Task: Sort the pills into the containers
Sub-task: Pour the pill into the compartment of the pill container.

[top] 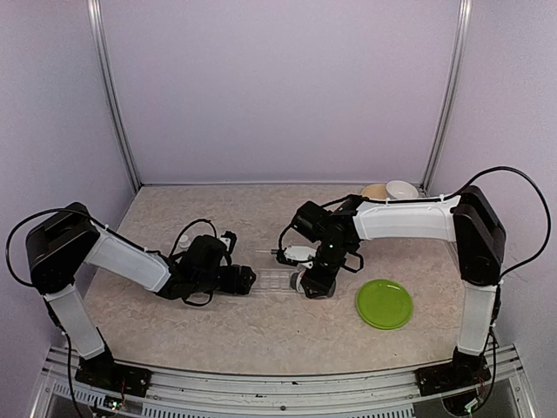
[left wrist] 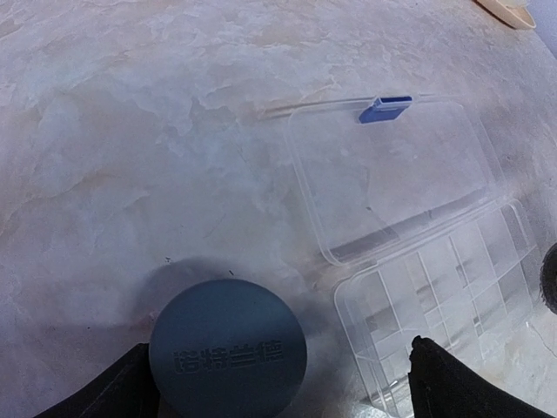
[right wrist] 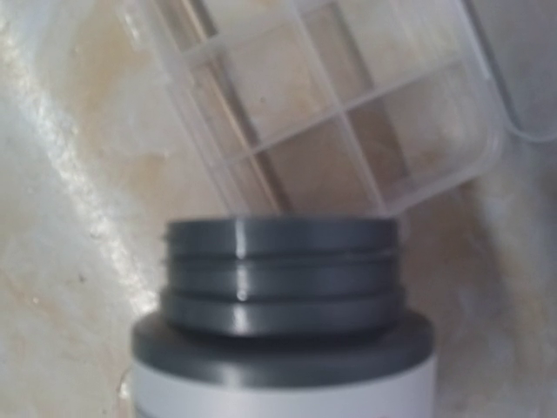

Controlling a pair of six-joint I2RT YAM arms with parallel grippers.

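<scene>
The clear pill box lies open between the two grippers, its lid with a blue latch folded flat beside the containers. The compartments that show look empty, and no pills are in view. My right gripper is shut on a white pill bottle. The bottle's grey threaded neck has no cap on it and points at a corner of the box. A round blue-grey cap lies between the wide-apart fingers of my open left gripper, close to the left one.
A round green plate sits right of the box near the right arm. A white bowl and a tan bowl stand at the back right by the wall. A small white object lies behind the left gripper.
</scene>
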